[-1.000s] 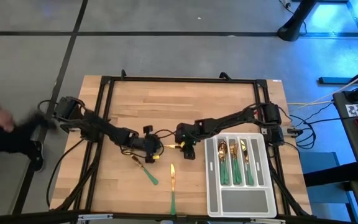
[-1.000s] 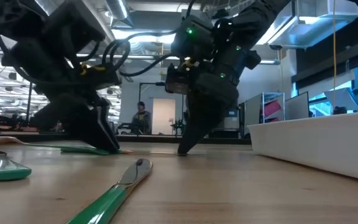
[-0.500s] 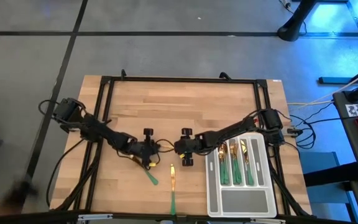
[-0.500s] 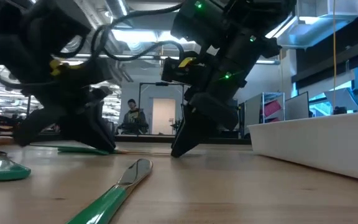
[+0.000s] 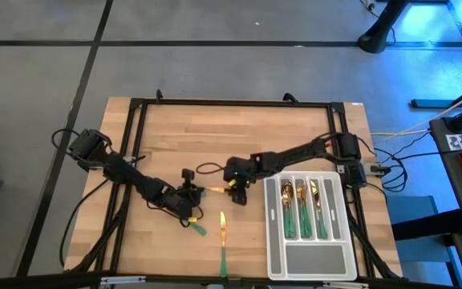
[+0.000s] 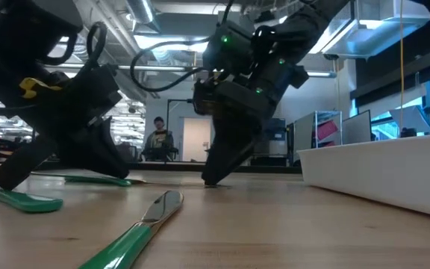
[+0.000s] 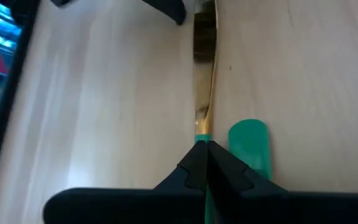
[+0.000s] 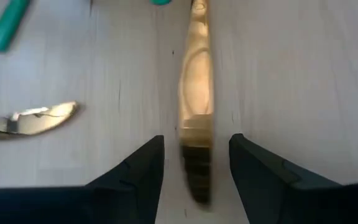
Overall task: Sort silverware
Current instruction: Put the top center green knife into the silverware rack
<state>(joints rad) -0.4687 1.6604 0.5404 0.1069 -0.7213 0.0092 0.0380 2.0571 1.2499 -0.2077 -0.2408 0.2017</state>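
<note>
- Left gripper (image 5: 189,210): low over the table's (image 5: 239,136) middle-left. In the left wrist view its jaws are together on a slim piece of silverware (image 7: 204,81), pinched where the gold shank meets the green handle. A second green handle (image 7: 250,149) lies just beside the fingertips, not held.
- Loose knife (image 5: 223,241): flat on the wood near the front edge, between the two grippers and apart from both — gold blade pointing toward the arms, green handle toward the edge.
- Right gripper (image 5: 240,191): tilted down just left of the tray (image 5: 311,265). Its jaws stand apart, straddling the gold head of a utensil (image 8: 194,87) without touching it. This is probably the other end of the piece the left gripper holds, though the blur leaves that uncertain.
- Tray: pale grey, at the table's right; three narrow slots already hold sorted pieces (image 5: 303,210), gold heads away from the front edge.
- Risk — a thin pinch near the handle joint may let the piece pivot or slip on lifting.
- Risk: if the right jaws close off-centre on the rounded head, it may skid out sideways; both arms pulling at once could twist it free.
</note>
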